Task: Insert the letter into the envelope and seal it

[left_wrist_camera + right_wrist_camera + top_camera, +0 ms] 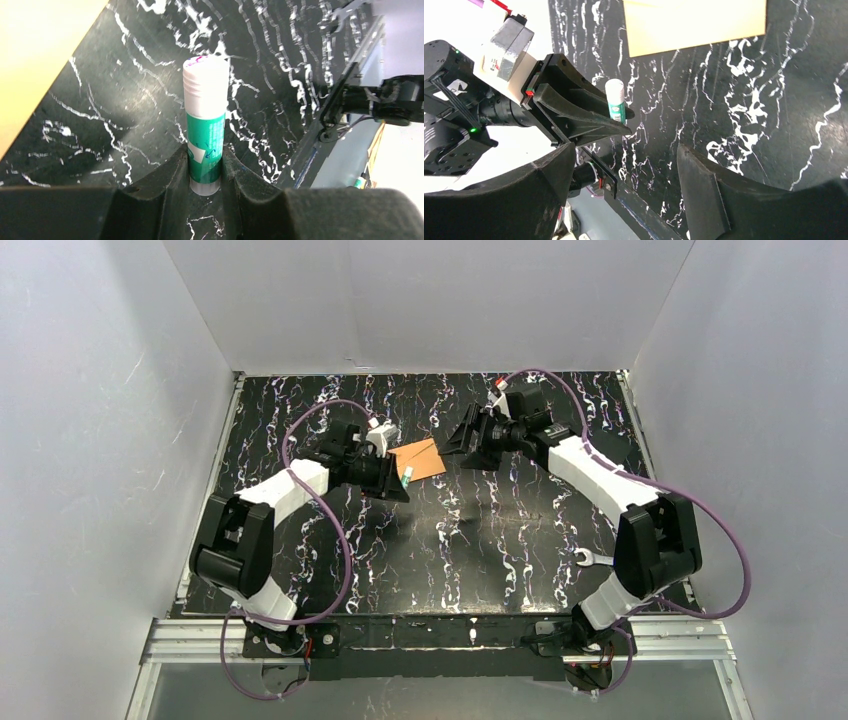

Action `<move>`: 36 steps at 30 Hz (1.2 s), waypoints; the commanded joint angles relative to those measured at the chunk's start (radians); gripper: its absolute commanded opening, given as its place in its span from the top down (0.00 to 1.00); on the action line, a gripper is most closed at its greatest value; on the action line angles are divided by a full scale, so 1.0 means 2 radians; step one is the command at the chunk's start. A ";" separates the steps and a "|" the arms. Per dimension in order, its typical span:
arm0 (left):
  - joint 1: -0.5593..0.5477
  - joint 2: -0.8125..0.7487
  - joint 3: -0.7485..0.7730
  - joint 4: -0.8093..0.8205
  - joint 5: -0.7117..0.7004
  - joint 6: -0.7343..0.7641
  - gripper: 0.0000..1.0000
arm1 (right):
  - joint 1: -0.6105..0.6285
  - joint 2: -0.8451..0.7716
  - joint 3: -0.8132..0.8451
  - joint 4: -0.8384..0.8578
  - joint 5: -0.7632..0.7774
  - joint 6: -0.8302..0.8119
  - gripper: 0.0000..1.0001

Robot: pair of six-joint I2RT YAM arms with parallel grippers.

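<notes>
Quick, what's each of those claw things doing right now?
Left fingers: closed on the glue stick.
Right fingers: open, holding nothing.

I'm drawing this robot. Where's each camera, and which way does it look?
Top: high behind, facing down at both arms and the black marbled table.
Left wrist: looks along the left claw gripping a green-and-white glue stick.
Right wrist: looks past the open right claw at the left claw holding the glue stick.
All share the glue stick.
</notes>
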 commanded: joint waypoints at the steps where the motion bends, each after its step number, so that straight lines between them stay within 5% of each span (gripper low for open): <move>1: -0.019 0.015 0.021 -0.088 -0.078 -0.015 0.94 | 0.001 -0.022 -0.018 -0.019 0.031 -0.011 0.19; 11: -0.062 0.085 0.089 -0.174 -0.240 -0.056 0.81 | -0.002 -0.037 -0.043 -0.019 0.043 -0.012 0.19; 19: -0.080 0.129 0.127 -0.231 -0.254 -0.042 0.52 | -0.003 -0.057 -0.065 -0.019 0.054 -0.002 0.19; 32: -0.080 0.110 0.140 -0.216 -0.216 -0.032 0.42 | -0.004 -0.085 -0.072 -0.064 0.074 -0.018 0.18; 36: -0.080 0.037 0.147 -0.235 -0.252 -0.071 0.29 | -0.004 -0.105 -0.069 -0.091 0.110 -0.037 0.18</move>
